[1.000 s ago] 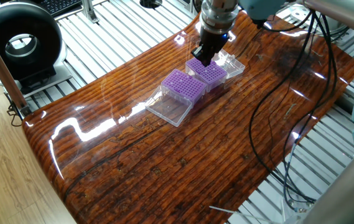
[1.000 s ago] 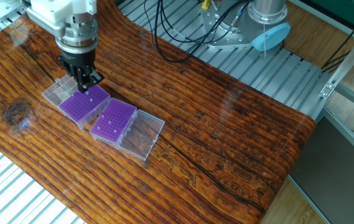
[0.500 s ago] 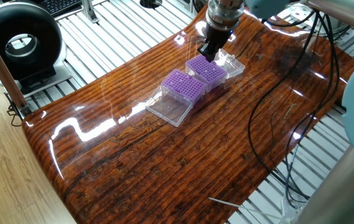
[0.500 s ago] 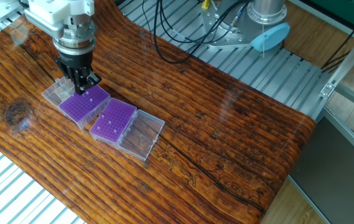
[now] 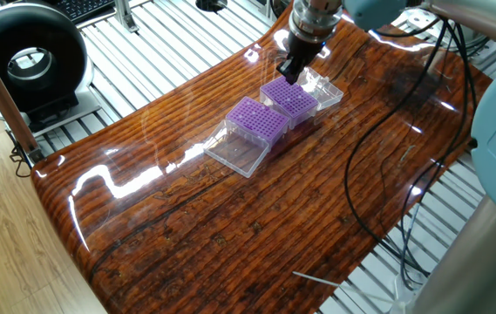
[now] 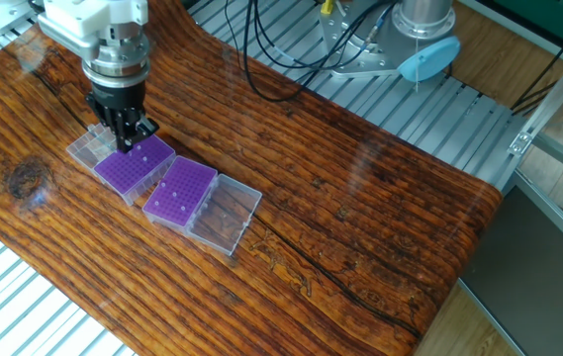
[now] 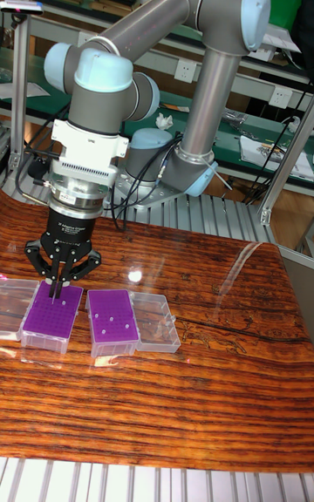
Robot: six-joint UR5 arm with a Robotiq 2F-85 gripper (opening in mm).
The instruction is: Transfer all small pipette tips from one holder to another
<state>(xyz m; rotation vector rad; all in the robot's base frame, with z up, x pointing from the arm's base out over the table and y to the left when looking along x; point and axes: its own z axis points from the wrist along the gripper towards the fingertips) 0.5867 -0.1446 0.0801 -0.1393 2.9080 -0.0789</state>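
Two purple grid racks (image 6: 135, 165) (image 6: 180, 191) sit side by side, small pipette tips (image 7: 113, 319) standing upright as pale dots. Gripper (image 6: 125, 135) hangs at the far rack's 12 o'clock edge, fingers pinched close, grasp unclear; it's shifted slightly sideways since before.

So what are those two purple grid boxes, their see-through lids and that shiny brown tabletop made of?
The two purple grid racks look like matte moulded plastic, uniformly coloured. Their clear hinged lids look like glossy transparent plastic: the wood shows through. The brown tabletop looks like lacquered wood or a wood-grain laminate, with striped grain and mirror-like glare.
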